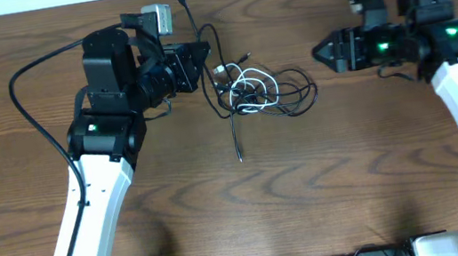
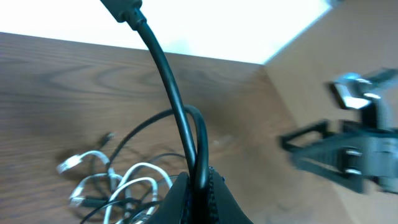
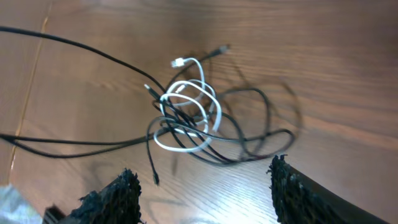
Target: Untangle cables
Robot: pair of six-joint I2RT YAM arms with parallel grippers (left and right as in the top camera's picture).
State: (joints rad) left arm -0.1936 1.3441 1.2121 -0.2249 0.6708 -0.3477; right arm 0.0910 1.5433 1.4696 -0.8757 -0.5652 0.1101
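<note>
Near side: the table [image 1: 328,195] shows broad bare wood between the two arms. Only one loose black cable end [image 1: 238,145] lies across it, running straight out from the tangle of cables [image 1: 264,89].
Left flank: blocked. The left gripper [image 1: 204,60] sits just beside the tangle, clamped on a black cable [image 2: 177,106] that rises steeply in front of it.
Right flank: a narrow strip of wood separates the tangle's outer black loop [image 1: 309,90] from the right gripper [image 1: 324,50].
Right jaws: spread apart, with nothing between them; the tangle lies ahead on the wood.
Far side: open wood behind the tangle, crossed at the left by the held cable.
</note>
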